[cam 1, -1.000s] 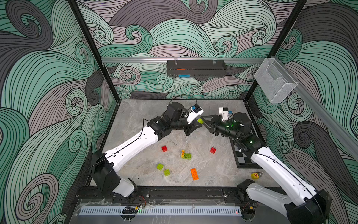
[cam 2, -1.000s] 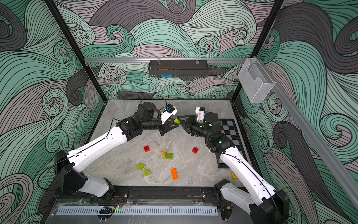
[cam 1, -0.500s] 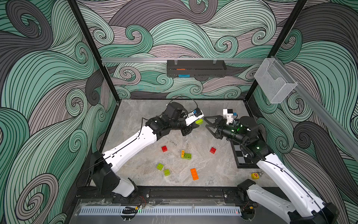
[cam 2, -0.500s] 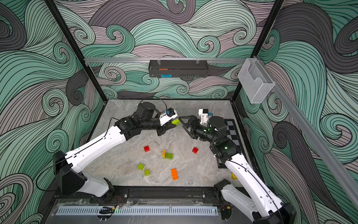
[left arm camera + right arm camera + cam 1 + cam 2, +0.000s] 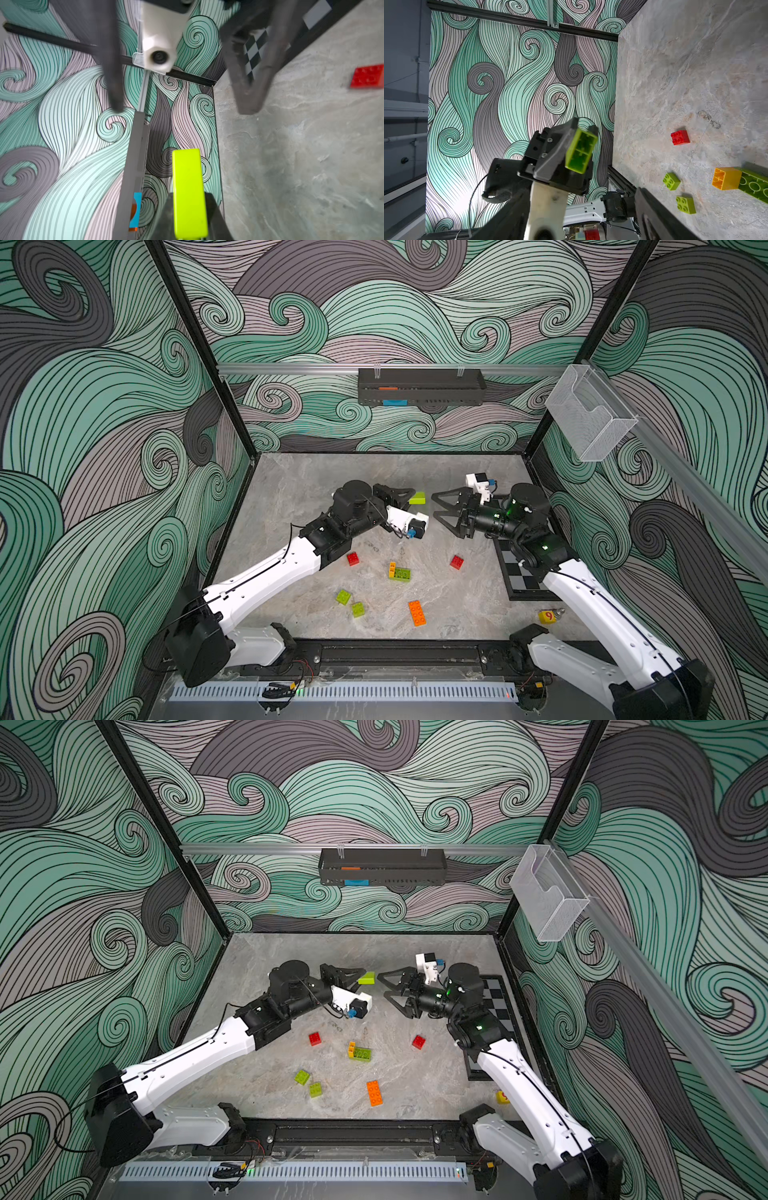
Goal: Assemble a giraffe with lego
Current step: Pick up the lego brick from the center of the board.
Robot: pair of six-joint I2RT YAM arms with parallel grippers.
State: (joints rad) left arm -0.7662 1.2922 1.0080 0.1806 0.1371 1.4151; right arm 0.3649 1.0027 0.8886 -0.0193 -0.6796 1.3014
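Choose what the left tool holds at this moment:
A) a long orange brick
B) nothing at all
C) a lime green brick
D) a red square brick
C: in a top view, the left tool is shut on the lime green brick; the red and orange bricks lie on the table.

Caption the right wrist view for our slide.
Left claw grips a long lime green plastic brick, its hollow underside showing.
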